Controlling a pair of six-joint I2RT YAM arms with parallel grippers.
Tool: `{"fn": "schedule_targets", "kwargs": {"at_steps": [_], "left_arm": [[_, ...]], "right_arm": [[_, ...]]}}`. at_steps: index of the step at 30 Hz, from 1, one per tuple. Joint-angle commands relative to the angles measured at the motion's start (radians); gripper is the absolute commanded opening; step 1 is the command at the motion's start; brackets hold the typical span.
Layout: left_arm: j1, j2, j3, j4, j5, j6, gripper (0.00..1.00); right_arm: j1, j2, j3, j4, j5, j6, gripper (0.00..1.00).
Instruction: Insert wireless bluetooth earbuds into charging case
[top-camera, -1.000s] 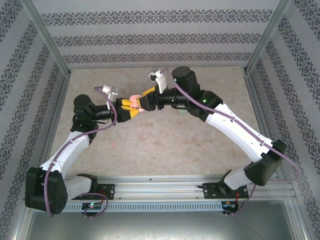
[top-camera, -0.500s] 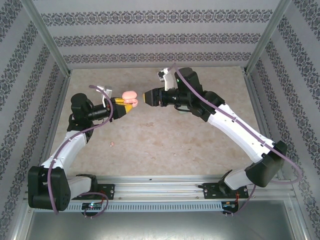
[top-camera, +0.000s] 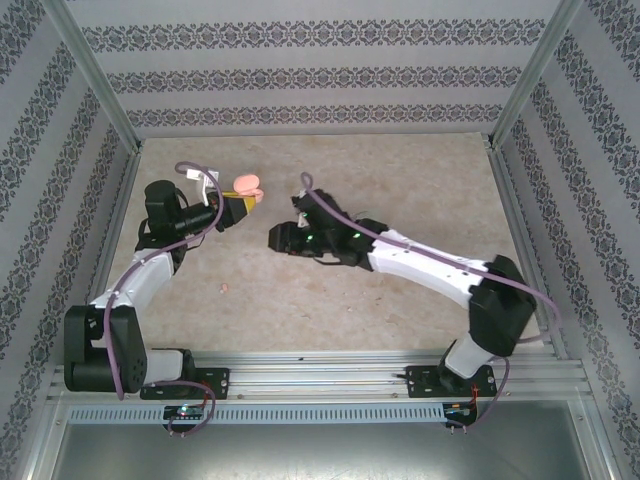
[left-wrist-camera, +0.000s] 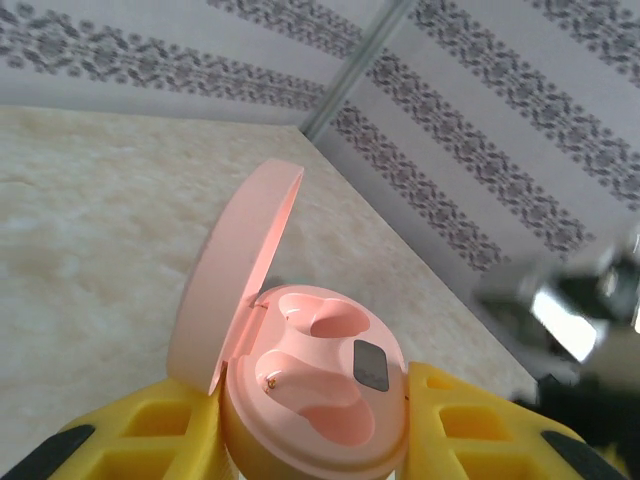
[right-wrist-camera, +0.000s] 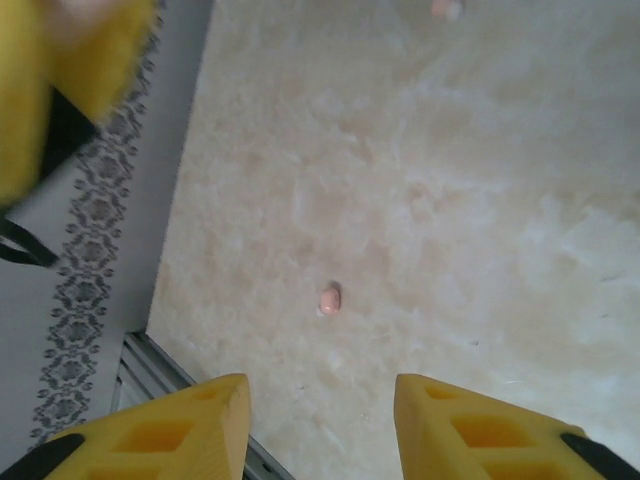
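The pink charging case (left-wrist-camera: 330, 395) is clamped between my left gripper's (left-wrist-camera: 315, 445) yellow fingers (left-wrist-camera: 470, 430). Its lid (left-wrist-camera: 235, 280) stands open and both sockets are empty. From above, the case (top-camera: 244, 186) is held over the table's far left by the left gripper (top-camera: 232, 204). My right gripper (top-camera: 276, 238) hovers right of it, apart from the case. In the right wrist view the right gripper (right-wrist-camera: 320, 405) is open with nothing between its fingers. One pale pink earbud (right-wrist-camera: 330, 298) lies on the table ahead of them; from above the earbud (top-camera: 224, 289) rests near the left front.
The beige table (top-camera: 400, 180) is boxed in by patterned walls with metal posts (top-camera: 95, 80). A second small pink object (right-wrist-camera: 445, 8) lies at the top edge of the right wrist view. The metal rail (top-camera: 320, 365) runs along the near edge.
The right gripper has drawn away from the case, moving down towards the table, its jaws narrowing somewhat. The left gripper has carried the open case back towards the far left.
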Motion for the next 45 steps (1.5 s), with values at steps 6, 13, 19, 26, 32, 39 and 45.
{"fn": "schedule_targets", "kwargs": {"at_steps": [6,13,19,26,32,39,45], "left_arm": [[0.029,0.054,0.067,0.016,-0.157,0.008,0.20],[0.053,0.071,0.071,0.011,-0.207,0.018,0.20],[0.065,0.028,0.065,-0.006,-0.222,0.032,0.20],[0.068,-0.003,0.048,-0.027,-0.223,0.043,0.20],[0.068,0.008,0.043,-0.007,-0.222,0.034,0.21],[0.068,0.015,0.049,0.007,-0.218,0.022,0.21],[0.069,0.012,0.038,0.010,-0.219,0.026,0.21]], "right_arm": [[0.128,0.263,0.166,0.018,0.040,0.195,0.36],[0.197,0.495,0.408,-0.076,0.040,0.259,0.30],[0.233,0.658,0.645,-0.255,0.052,0.260,0.29],[0.242,0.654,0.687,-0.326,0.154,0.238,0.29],[0.229,0.674,0.728,-0.375,0.201,0.188,0.29],[0.227,0.800,0.929,-0.481,0.150,0.147,0.39],[0.229,0.800,0.933,-0.511,0.174,0.142,0.39]]}}
